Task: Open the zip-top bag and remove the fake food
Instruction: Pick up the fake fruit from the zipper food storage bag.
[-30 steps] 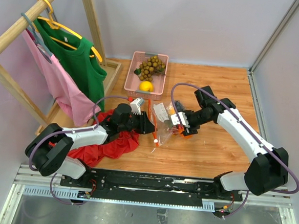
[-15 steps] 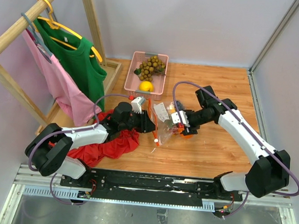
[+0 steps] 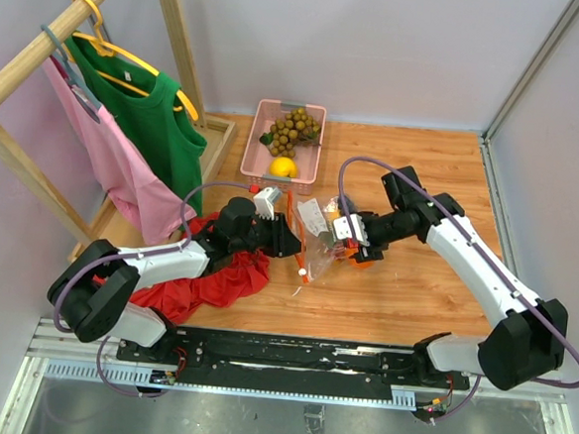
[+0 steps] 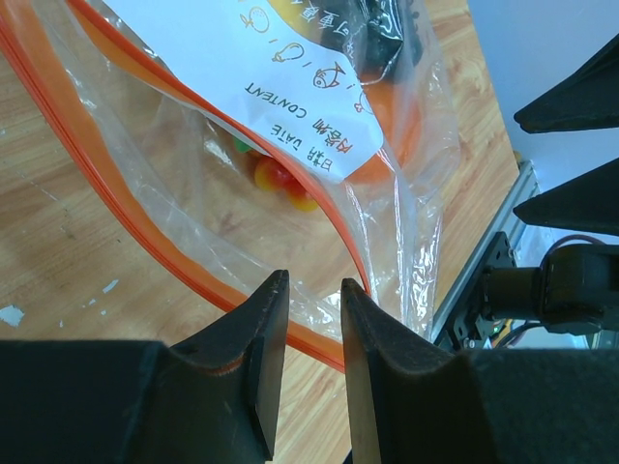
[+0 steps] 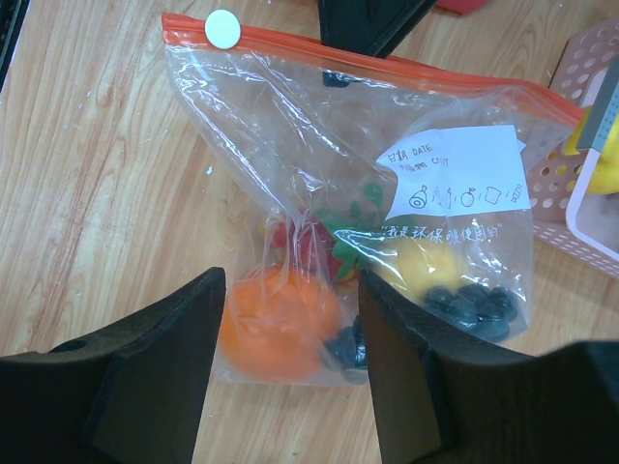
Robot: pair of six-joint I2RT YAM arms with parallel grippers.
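The zip-top bag (image 3: 315, 237) lies on the wooden table between my grippers, its orange-red zip strip (image 5: 387, 72) toward the left arm. Inside are an orange fruit (image 5: 280, 324), a yellow fruit (image 5: 426, 266), a dark purple bunch (image 5: 474, 304) and small red pieces (image 5: 309, 246). My left gripper (image 4: 311, 285) sits at the bag's zip strip (image 4: 126, 193), jaws a narrow gap apart with wood showing between them. My right gripper (image 5: 292, 277) is part open at the bag's bottom, jaws either side of the orange fruit. In the top view the left gripper (image 3: 290, 243) and right gripper (image 3: 343, 239) flank the bag.
A pink basket (image 3: 266, 126) behind the bag holds a tan-brown bunch (image 3: 296, 128) and a yellow lemon (image 3: 283, 167). A red cloth (image 3: 205, 281) lies under the left arm. A wooden rack with a green shirt (image 3: 147, 118) and a pink shirt (image 3: 104, 164) stands at the left.
The right arm has shifted slightly to the right, its gripper staying at the bag's bottom. The left gripper and the bag have hardly moved.
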